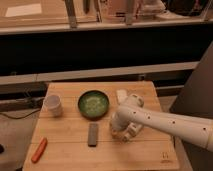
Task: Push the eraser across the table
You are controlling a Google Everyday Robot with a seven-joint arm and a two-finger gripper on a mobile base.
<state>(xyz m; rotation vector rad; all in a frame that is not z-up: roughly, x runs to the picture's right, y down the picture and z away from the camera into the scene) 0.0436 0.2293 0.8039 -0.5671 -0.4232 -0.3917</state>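
The eraser point(93, 134) is a flat dark grey-brown block lying on the bamboo table point(70, 150), just in front of the green bowl point(93, 104). My gripper point(121, 132) is at the end of the white arm that comes in from the right. It sits low over the table, a short way to the right of the eraser and apart from it.
A white cup point(53, 105) stands at the back left. An orange carrot-like object point(39, 150) lies at the front left. A small cream-white block point(121, 96) lies behind the arm, right of the bowl. A small dark mark point(165, 160) is at the front right corner.
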